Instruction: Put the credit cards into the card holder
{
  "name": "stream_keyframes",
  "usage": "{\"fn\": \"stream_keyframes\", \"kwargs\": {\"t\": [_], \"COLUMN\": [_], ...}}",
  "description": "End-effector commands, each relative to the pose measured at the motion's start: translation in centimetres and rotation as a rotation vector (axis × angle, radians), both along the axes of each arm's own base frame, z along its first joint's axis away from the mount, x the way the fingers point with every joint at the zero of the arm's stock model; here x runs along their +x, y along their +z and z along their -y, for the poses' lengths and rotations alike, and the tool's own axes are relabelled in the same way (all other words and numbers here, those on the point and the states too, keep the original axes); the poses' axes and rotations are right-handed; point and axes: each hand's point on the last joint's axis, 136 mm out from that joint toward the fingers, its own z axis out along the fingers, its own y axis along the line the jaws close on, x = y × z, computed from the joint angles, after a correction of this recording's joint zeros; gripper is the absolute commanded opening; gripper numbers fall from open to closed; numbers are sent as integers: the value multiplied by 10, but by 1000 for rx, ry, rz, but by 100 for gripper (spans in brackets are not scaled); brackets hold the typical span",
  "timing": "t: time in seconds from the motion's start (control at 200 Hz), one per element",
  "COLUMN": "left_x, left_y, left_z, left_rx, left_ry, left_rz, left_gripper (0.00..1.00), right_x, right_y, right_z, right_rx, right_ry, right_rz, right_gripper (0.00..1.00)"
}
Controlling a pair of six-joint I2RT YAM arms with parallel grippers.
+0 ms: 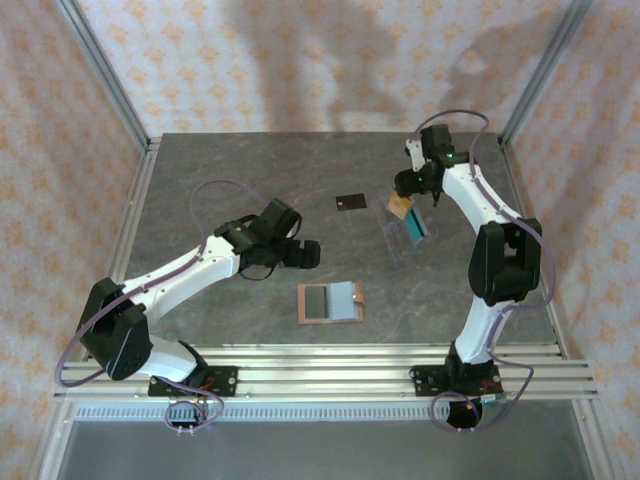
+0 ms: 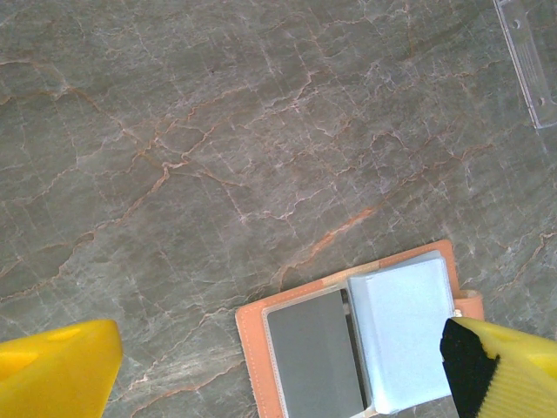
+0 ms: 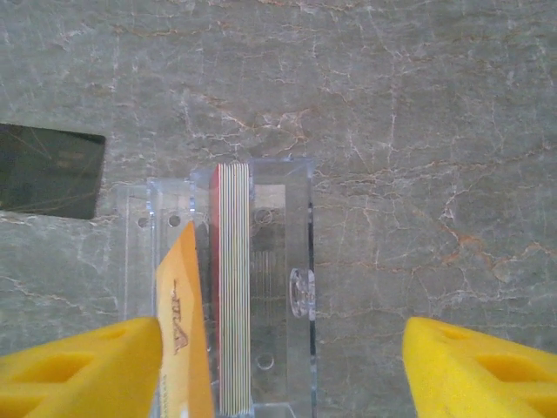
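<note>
Hovering above the clear case point(image 3: 291, 218) at the far right of the table point(image 1: 200, 180), right gripper point(image 3: 283, 357) has its jaws spread wide, yellow fingers point(image 3: 474, 370) either side of the case, nothing gripped. The finger on the right of the wrist view is well clear of the case wall. Case holds a stack of cards point(image 3: 233, 287) standing on edge, with a red card point(image 3: 214, 261) on the stack's left side. An orange card point(image 3: 183, 322) leans tilted at the case, just beside the other finger; whether it touches that finger, cannot tell. Top view shows a teal card point(image 1: 416, 229) at the same case. Black card point(image 1: 350, 201) lies flat on the table, left of the case and apart from it, nothing touching it. Card holder point(image 1: 330, 302) lies open and flat near the front middle of the table, between the two arms, salmon cover down, clear sleeves facing up, well apart from the case and the black card. Left gripper point(image 2: 280, 361) has its jaws wide apart and empty, above the table just behind and left of the holder. In its wrist view the holder sits low between the fingers, and one fingertip overlaps the holder's right sleeve in the picture; contact unclear.
</note>
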Motion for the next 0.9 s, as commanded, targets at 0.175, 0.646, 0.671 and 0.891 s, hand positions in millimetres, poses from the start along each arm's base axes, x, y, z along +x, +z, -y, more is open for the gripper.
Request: {"fn": "stream_keyframes", "kwargs": {"t": [0.175, 0.646, 0.671, 0.891], "left_x": [5, 10, 9, 9], "left_y": [2, -2, -2, -2], "left_z": [1, 9, 9, 7], "left_rx": [0, -15, -16, -13], "left_ry": [3, -8, -9, -6], "left_rz": [-6, -13, -10, -8], "left_gripper": [96, 96, 96, 96], "right_x": [-49, -71, -70, -62], "right_y": [3, -6, -8, -18], "right_z": [-9, -30, -30, -24], "right_rx": [214, 450, 450, 411], "right_ry": [-222, -494, -498, -535], "right_rz": [-222, -134, -135, -82], "right_gripper": [55, 43, 42, 36]}}
